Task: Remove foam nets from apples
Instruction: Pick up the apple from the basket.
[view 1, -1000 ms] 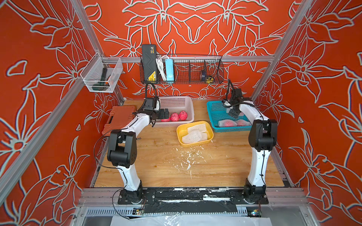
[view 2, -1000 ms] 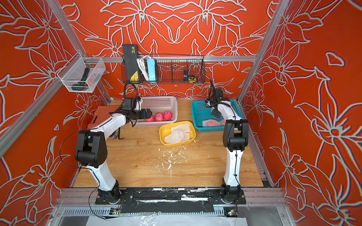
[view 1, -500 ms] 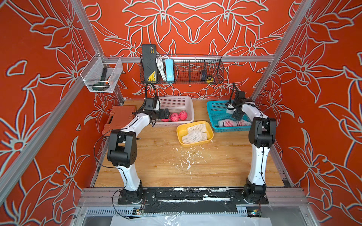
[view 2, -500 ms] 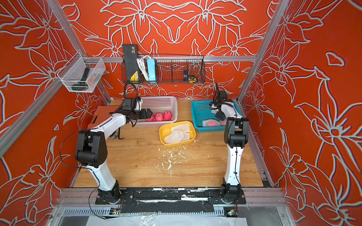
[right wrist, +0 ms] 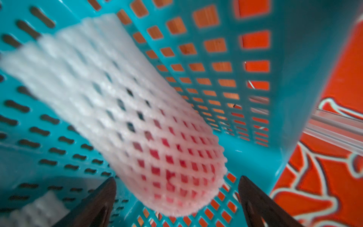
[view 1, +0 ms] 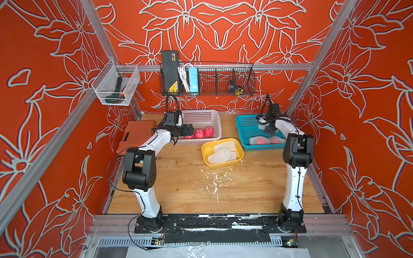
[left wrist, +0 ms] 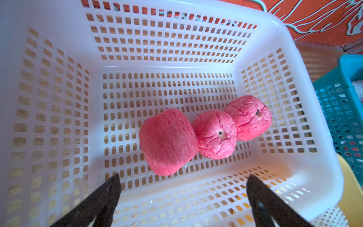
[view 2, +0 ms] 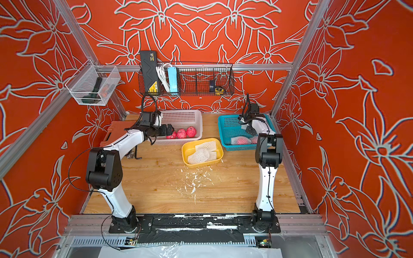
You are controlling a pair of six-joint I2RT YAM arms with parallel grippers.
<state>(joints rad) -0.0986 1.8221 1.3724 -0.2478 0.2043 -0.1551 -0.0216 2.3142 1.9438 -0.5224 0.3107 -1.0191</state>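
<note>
Approach step: left gripper (left wrist: 182,176) hangs, jaws apart, over bare apples (left wrist: 169,141); right gripper (right wrist: 176,178), jaws apart, should next close on the netted apple (right wrist: 167,155).

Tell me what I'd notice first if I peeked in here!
The bright orange walls with big white flowers jump out first. Next, three bare pink apples sit together in the white basket, and empty foam nets lie in the yellow tray mid-table. More netted apples wait in the teal basket.
</note>
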